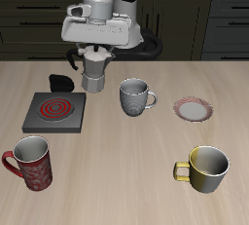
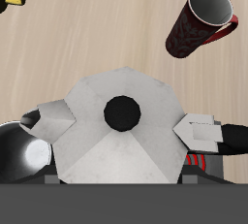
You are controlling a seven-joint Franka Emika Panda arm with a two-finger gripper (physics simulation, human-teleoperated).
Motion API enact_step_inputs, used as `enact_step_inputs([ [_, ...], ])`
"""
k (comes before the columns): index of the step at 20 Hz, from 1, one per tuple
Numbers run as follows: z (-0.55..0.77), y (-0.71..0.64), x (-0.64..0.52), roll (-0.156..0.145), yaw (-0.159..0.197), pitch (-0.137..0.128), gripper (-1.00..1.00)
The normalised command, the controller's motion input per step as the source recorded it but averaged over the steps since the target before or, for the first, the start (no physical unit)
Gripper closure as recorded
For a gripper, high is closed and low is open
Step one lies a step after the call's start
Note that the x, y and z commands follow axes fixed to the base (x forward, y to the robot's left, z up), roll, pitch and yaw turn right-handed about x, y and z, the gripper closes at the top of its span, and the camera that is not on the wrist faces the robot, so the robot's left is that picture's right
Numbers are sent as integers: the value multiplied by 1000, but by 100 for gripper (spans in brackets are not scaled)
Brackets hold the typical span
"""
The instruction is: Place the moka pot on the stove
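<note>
From the front, you are looking at a pale wood-grain table (image 1: 126, 185) backed by dark cabinets (image 1: 229, 19). Your gripper (image 1: 94, 56) is hanging at the back of the table, directly over the moka pot (image 1: 93, 76), a faceted silver pot standing upright just behind the stove (image 1: 54, 112). The stove is a flat, dark grey square with a red spiral coil, and a black knob piece (image 1: 60, 81) is sitting at its rear edge. A grey patterned mug (image 1: 134, 96) is standing beside the pot, a round pink-rimmed plate (image 1: 195, 109) farther along. Nearer the front edge, a red mug (image 1: 31, 161) and a glossy yellow mug (image 1: 206, 168) are standing well apart. The mugs are showing nothing inside.

Through the wrist camera, you are staring straight down on the pot's (image 2: 121, 121) angular lid and round black lid knob (image 2: 123, 112). The fingers (image 2: 199, 128) are flanking the lid on either side, spread about as wide as the lid; you cannot tell whether they are touching it. The red mug (image 2: 201, 22) is showing beyond, dark and hollow inside.
</note>
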Motion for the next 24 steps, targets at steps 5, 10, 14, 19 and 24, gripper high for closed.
enact_step_inputs([
  [5,-78,-212,-245,-26,-5,-31,100],
  [10,-93,-154,-203,-21,-17,-5,100],
  [14,-46,-103,-199,-2,-42,-13,100],
  [19,-22,-185,-176,9,-21,-2,100],
  [24,-56,-190,-150,-18,-7,-11,100],
])
